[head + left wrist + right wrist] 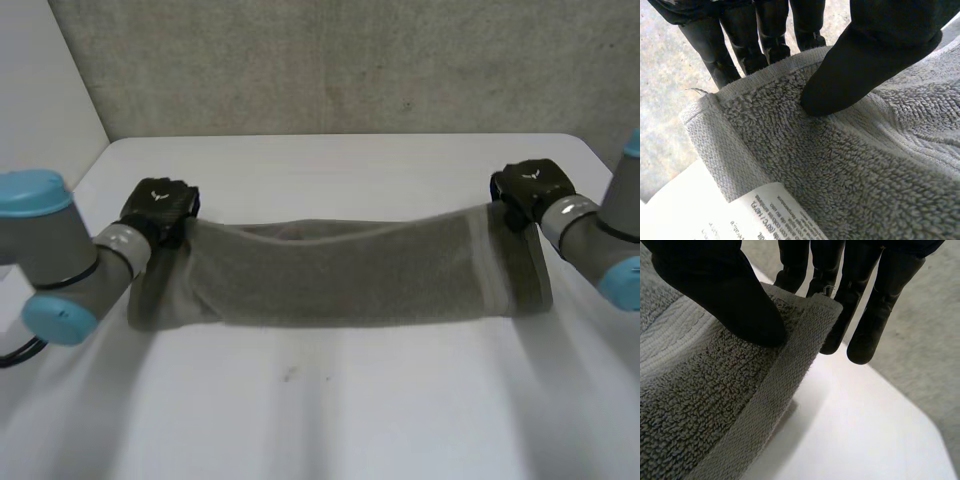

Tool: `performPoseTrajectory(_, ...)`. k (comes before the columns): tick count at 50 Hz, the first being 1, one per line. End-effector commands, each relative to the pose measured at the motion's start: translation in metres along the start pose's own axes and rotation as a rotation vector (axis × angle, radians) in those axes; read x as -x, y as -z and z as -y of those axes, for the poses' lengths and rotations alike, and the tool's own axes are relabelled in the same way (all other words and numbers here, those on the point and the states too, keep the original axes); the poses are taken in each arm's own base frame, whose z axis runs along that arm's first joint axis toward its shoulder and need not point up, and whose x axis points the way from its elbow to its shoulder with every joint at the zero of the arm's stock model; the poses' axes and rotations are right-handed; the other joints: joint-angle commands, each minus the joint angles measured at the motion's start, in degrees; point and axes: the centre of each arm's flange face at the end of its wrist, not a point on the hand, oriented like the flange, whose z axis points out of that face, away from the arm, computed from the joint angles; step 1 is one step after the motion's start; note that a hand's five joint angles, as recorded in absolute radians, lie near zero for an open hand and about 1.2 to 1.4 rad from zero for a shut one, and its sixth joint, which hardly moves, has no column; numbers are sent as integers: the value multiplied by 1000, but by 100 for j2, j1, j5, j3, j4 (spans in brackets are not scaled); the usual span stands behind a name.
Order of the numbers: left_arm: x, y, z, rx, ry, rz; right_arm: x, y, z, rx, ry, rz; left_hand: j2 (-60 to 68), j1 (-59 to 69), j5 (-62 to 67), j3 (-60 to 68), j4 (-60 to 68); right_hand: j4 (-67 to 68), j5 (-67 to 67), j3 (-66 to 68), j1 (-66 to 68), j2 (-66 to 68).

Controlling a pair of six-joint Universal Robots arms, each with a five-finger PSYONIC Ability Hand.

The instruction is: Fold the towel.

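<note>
One grey towel (340,275) is held stretched across the middle of the white table (330,410), parallel to its far edge. One upper corner is pinched between thumb and fingers by the left hand (158,208), the other likewise by the right hand (530,190), presumably so that the cloth can be folded over evenly. One care label (765,212) is seen near the left hand's corner.

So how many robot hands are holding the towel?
2. The left hand pinches a corner at one end of the towel. The right hand pinches a corner at the other end. The towel stretches between them.
</note>
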Motion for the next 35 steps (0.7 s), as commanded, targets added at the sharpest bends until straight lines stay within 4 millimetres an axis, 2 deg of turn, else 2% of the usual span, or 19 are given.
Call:
performPoseTrajectory(1,5,-46,-7,-61,-21,37,-5,-34,-8,-61,26,-93,1022,1211,1066,1027,1015,1168,1304,1189,112,1216)
performPoseTrajectory(5,8,-60,-14,-64,-24,71,0,-46,-19,-58,26,-92,1022,1211,1066,1027,1015,1168,1304,1189,112,1216)
performPoseTrajectory(11,6,-64,-19,-63,-22,70,7,-52,-24,-60,29,-85,1022,1211,1066,1027,1015,1168,1304,1189,112,1216)
performPoseTrajectory(12,4,-63,-18,-63,-21,65,8,-53,-26,-55,30,-81,924,1113,968,929,917,-1624,-1488,-1603,-2680,-1576)
performPoseTrajectory(13,0,-62,-16,-66,-22,58,11,-53,-26,-55,32,-80,-2841,-2651,-2796,-2836,-2847,-5832,-5696,-5811,-6888,-5784)
performPoseTrajectory(14,0,-62,-16,-66,-22,58,11,-53,-26,-55,32,-80,-2878,-2689,-2834,-2873,-2885,-5832,-5696,-5811,-6888,-5784)
performPoseTrajectory(15,-5,-61,-14,-67,-23,51,13,-51,-22,-58,36,-80,-5978,-5789,-5934,-5973,-5985,-5832,-5696,-5811,-6888,-5784)
performPoseTrajectory(17,-8,-60,-9,-72,-25,48,15,-48,-14,-73,38,-77,-5621,-5431,-5576,-5616,-5627,-5832,-5696,-5811,-6888,-5784)
performPoseTrajectory(18,-8,-57,-2,-81,-19,51,11,-44,0,-99,38,-85,-5978,-5789,-5934,-5973,-5985,-5832,-5696,-5811,-6888,-5784)
performPoseTrajectory(19,-8,-57,-1,-81,-19,51,11,-44,0,-99,38,-85,-5978,-5789,-5934,-5973,-5985,-5832,-5696,-5811,-6888,-5784)
performPoseTrajectory(22,1,-38,30,-107,-20,83,-5,-16,44,-169,15,-109,-5978,-5789,-5934,-5973,-5985,-5832,-5696,-5811,-6888,-5784)
performPoseTrajectory(24,3,-29,41,-116,-20,90,-7,-5,52,-177,7,-110,-5978,-5789,-5934,-5973,-5985,-5832,-5696,-5811,-6888,-5784)
performPoseTrajectory(26,7,-7,61,-134,-24,100,-12,20,71,-200,-1,-115,-5978,-5789,-5934,-5973,-5985,-5832,-5696,-5811,-6888,-5784)
performPoseTrajectory(27,7,-7,61,-134,-24,100,-12,20,71,-200,-1,-115,-5978,-5789,-5934,-5973,-5985,-5832,-5696,-5811,-6888,-5784)
performPoseTrajectory(29,6,18,70,-124,-20,99,-13,42,79,-191,-3,-116,-5978,-5789,-5934,-5973,-5985,-5832,-5696,-5811,-6888,-5784)
performPoseTrajectory(30,6,18,70,-124,-20,99,-13,42,79,-191,-3,-116,-5978,-5789,-5934,-5973,-5985,-5832,-5696,-5811,-6888,-5784)
performPoseTrajectory(32,3,43,73,-109,-14,95,-8,59,76,-164,-3,-104,-5978,-5789,-5934,-5973,-5985,-5832,-5696,-5811,-6888,-5784)
performPoseTrajectory(33,3,43,73,-108,-14,95,-8,60,76,-163,-3,-104,-5978,-5789,-5934,-5973,-5985,-5832,-5696,-5811,-6888,-5784)
performPoseTrajectory(35,-3,61,69,-92,-9,88,1,77,65,-102,-8,-72,-5978,-5789,-5934,-5973,-5985,-5832,-5696,-5811,-6888,-5784)
